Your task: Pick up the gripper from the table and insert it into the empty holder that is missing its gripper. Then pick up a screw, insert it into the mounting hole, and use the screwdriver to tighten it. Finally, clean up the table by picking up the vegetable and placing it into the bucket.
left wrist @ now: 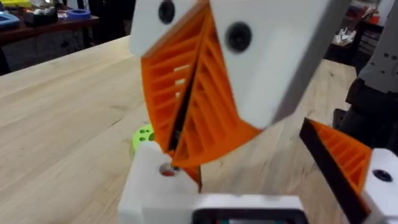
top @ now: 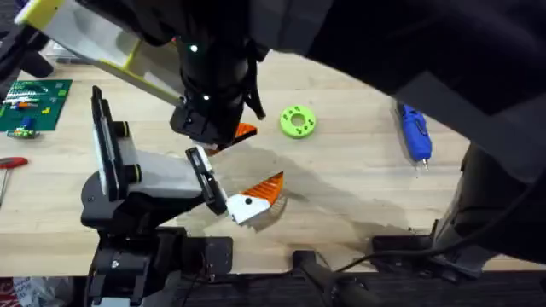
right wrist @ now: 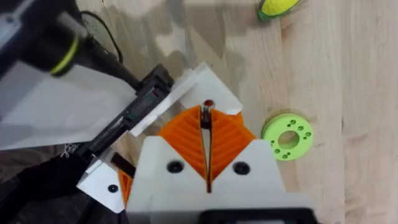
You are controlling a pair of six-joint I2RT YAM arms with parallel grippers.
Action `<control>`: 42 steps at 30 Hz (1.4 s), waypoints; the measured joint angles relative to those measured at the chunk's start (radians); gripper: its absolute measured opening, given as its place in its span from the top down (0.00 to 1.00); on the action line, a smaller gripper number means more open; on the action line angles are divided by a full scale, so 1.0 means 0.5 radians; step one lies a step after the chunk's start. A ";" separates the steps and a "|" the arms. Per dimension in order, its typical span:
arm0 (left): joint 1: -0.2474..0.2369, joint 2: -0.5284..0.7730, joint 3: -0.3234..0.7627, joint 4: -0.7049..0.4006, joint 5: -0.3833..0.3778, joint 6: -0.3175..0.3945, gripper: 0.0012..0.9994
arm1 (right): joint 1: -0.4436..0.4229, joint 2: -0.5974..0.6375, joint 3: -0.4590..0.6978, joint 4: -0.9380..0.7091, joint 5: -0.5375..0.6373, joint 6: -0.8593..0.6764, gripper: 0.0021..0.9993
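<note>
Pinching a small screw (right wrist: 207, 106) between pressed-together pads, the right gripper (right wrist: 206, 117) hangs over the holder (top: 158, 175). The gripper (top: 256, 198) sits at the holder's end. Past the holder lie a green disc (top: 297, 121) and the vegetable (right wrist: 278, 7). The screwdriver (top: 415, 132) lies well apart from the holder, with bare table between them. The left gripper is wide open.

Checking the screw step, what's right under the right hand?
The white blocky holder, its small mounting hole at the right hand's orange tips. Any screw between them is covered.
</note>
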 joint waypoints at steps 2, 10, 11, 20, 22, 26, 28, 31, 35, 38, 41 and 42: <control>0.000 0.000 0.000 0.000 0.000 0.000 0.01 | 0.000 0.000 0.000 0.008 0.000 0.001 0.99; 0.000 0.000 0.000 0.000 0.000 0.000 0.01 | 0.000 0.000 0.000 0.016 0.000 0.001 0.99; 0.000 0.000 0.000 0.001 0.000 0.000 0.01 | 0.000 0.000 0.000 0.016 0.000 0.000 0.99; 0.000 0.000 0.000 0.001 0.000 0.000 0.01 | 0.000 0.000 0.000 0.007 0.000 0.001 0.99; 0.000 0.000 0.000 0.001 0.000 0.000 0.01 | 0.000 0.002 0.000 0.007 0.000 0.001 0.99; 0.000 0.000 0.000 0.001 0.000 0.000 0.01 | 0.000 0.018 0.000 0.007 0.000 0.001 0.99; 0.000 0.000 0.000 0.000 0.000 0.000 0.01 | 0.000 0.035 0.000 0.007 0.000 0.000 0.99; 0.000 0.000 0.000 -0.002 0.000 -0.010 0.01 | 0.000 0.060 0.000 0.007 0.000 0.001 0.99; 0.000 0.001 0.000 -0.002 0.001 -0.021 0.01 | -0.002 0.060 0.000 0.002 0.000 0.000 0.99; 0.000 0.000 0.000 -0.002 0.001 -0.021 0.01 | -0.002 0.060 0.000 -0.013 0.000 0.000 0.99; 0.000 0.001 0.000 -0.001 0.001 -0.021 0.01 | -0.003 0.060 0.000 -0.017 0.000 0.000 0.99; 0.000 0.000 0.000 -0.002 0.001 -0.021 0.01 | -0.003 0.059 0.000 -0.017 0.000 0.001 0.99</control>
